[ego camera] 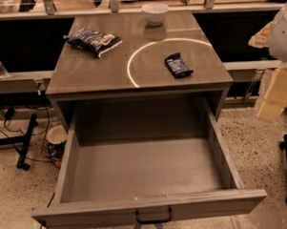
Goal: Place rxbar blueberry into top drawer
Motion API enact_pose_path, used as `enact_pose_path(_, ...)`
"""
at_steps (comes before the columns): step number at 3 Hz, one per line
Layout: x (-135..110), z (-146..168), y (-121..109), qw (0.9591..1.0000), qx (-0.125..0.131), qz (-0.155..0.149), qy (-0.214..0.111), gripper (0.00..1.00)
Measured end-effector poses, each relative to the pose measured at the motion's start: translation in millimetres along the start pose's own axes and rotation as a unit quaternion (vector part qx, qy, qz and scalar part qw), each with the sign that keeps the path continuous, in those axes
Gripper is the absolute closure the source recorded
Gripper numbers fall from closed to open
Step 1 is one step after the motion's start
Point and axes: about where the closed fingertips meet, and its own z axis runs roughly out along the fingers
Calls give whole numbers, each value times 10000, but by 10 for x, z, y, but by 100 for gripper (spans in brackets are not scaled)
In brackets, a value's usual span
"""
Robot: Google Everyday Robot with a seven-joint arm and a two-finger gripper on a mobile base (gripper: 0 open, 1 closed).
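Grey wood made up both the table (91, 73) and the top drawer (90, 212). The drawer stood wide open below the tabletop, its floor bare and its black handle (153, 217) at the near edge. The rxbar blueberry (178, 65) lay flat on the right half of the table, slightly skewed and not far from the front edge. It was well apart from the crinkled snack bag (93, 40) at the back left and the white bowl (155, 12) at the back. The pincer (275, 94) hung at the right edge of the view, off the side of the table and clear of the bar. It was fully open, and the bar was plainly not in its hold. The step in hand looked to be the reach and pick-up, with nothing of the placing yet done. To do it well, the pincer likely needed to come in from above and turn to match the bar's skew. It should close across the narrow width, low against the tabletop, since so flat a wrapper gives little to grip. Once lifted, the bar should clear the table's front edge and be let go low over the drawer.
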Motion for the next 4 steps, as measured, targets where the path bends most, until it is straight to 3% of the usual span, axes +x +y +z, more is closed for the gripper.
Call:
enact_pose_path(1, -8, -3, -4, 10000, 14, -6, -10, 0)
enact_pose_path(2, -266, 141, -127, 9996, 91, -144, -233, 0)
enact_pose_path(3, -773, 533, -431, 9979, 156, -277, -563, 0)
enact_pose_path(4, -1268, 945, -805, 9952, 223, -176, -937, 0)
